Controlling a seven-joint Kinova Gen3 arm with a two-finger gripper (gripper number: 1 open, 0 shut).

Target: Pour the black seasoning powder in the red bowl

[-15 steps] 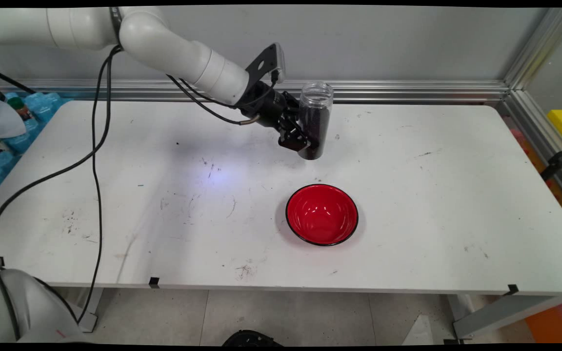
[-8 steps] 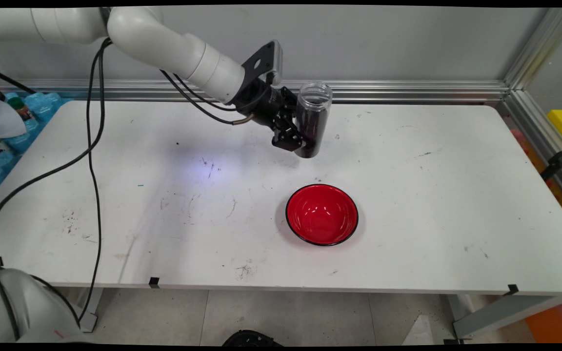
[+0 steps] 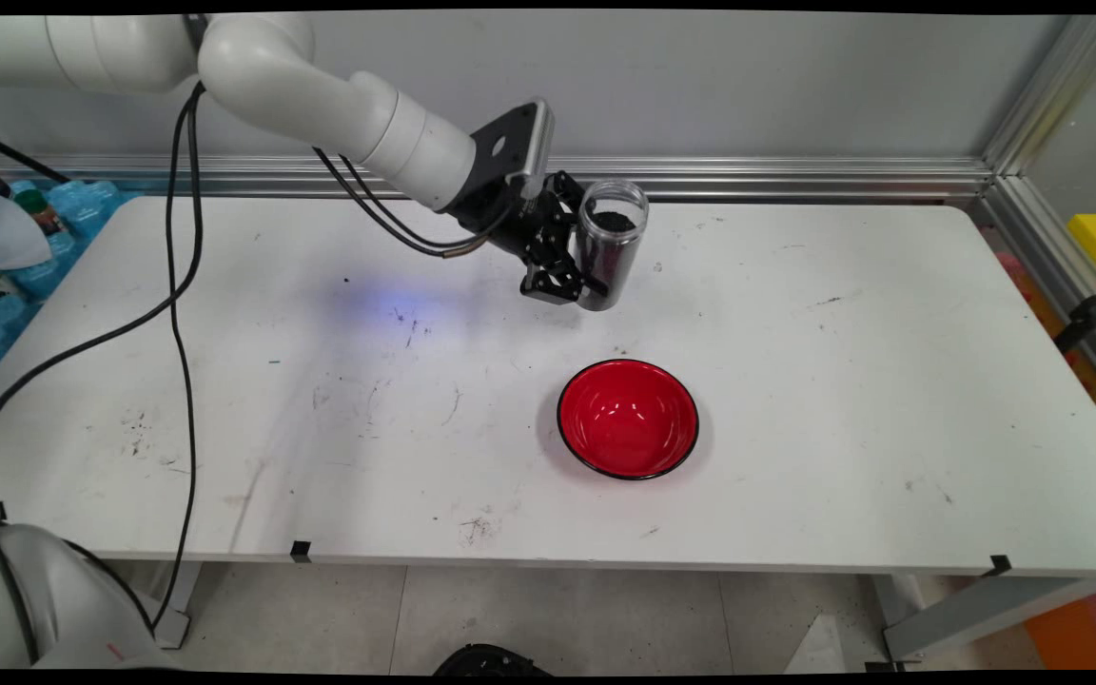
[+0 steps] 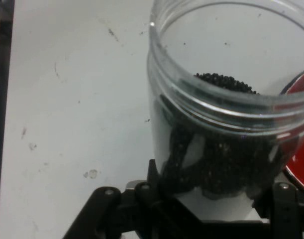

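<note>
My gripper (image 3: 578, 276) is shut on a clear plastic jar (image 3: 608, 247) with no lid, partly filled with small black grains. The jar hangs above the table's back middle, its mouth tipped toward the near side. In the hand view the jar (image 4: 226, 114) fills the frame between the fingers, the black grains piled inside, and my gripper (image 4: 191, 209) clamps its lower body. A red bowl (image 3: 628, 418) with a black rim sits empty on the table in front of the jar; its edge (image 4: 301, 164) shows at the right of the hand view.
The white table (image 3: 843, 381) carries scuffs and smudges. An aluminium rail (image 3: 795, 177) runs along the back wall and down the right side. Black cables (image 3: 182, 314) hang from the arm over the table's left part. Blue packets and clutter (image 3: 25, 247) lie beyond the left edge.
The hand has lifted slightly, drawn a little left, and rotated, tilting the jar so its open mouth now faces the camera and the grains inside show.
</note>
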